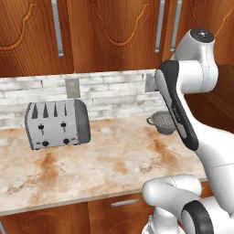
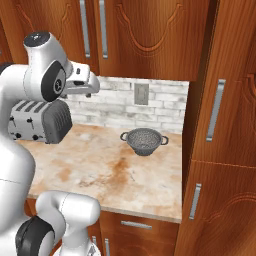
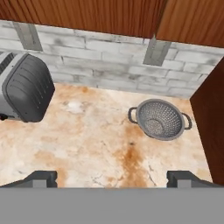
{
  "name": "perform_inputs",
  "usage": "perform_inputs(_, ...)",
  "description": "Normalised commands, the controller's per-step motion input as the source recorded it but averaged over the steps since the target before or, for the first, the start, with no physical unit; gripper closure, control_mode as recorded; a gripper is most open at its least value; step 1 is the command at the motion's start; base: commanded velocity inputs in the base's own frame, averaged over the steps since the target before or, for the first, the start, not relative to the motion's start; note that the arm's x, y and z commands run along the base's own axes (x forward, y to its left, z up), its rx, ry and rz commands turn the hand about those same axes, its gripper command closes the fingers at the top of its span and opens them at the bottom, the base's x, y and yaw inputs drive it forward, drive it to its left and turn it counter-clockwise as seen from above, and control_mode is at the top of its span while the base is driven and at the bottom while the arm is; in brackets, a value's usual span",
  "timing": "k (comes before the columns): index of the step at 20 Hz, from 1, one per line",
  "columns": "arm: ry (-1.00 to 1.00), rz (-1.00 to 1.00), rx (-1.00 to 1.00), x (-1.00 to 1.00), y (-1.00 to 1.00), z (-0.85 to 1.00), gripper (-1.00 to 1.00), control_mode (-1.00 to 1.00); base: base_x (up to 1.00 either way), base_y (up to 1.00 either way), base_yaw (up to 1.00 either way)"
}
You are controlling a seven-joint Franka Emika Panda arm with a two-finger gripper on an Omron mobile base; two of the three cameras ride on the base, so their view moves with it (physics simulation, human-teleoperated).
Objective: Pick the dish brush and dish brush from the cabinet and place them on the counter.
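Cabinet (image 1: 114, 32) doors are shut, so no brush is reachable yet; the tool (image 3: 112, 178), jaws apart and empty, hangs over the bench (image 3: 96, 144) between toaster (image 3: 26, 87) and colander (image 3: 159, 119).

You see glossy white arm (image 1: 208, 137), rounded shell segments, smooth, rendered look. Dark grey-black bands at joints; one long black strip runs along forearm link (image 1: 176, 107) in left base view. Round shoulder cap (image 2: 37, 39) is dark with light grey ring, seen from right base view. Black disc on side of upper joint (image 2: 51, 82). Base link white with black ring. Fingers (image 3: 41, 178) small, dark grey, blocky; their surface detail perhaps ribbed, too small to tell.
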Motion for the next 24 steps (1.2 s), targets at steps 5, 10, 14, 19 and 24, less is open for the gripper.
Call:
perform_inputs(5, -0.06, 0.0, -0.01, 0.0, 0.0, 0.36, -1.0, -1.0, 0.0, 0.0, 0.0)
perform_inputs(10, -0.02, -0.01, 0.01, 0.03, 0.07, 0.29, -1.0, -1.0, 0.0, 0.0, 0.0)
perform_inputs(14, 0.01, -0.03, 0.02, 0.13, 0.08, 0.27, -1.0, -1.0, 0.0, 0.0, 0.0)
perform_inputs(19, 0.0, -0.02, 0.03, 0.14, 0.04, 0.18, -1.0, -1.0, 0.0, 0.0, 0.0)
perform_inputs(24, -0.01, 0.0, 0.0, 0.16, 0.0, 0.19, -1.0, -1.0, 0.0, 0.0, 0.0)
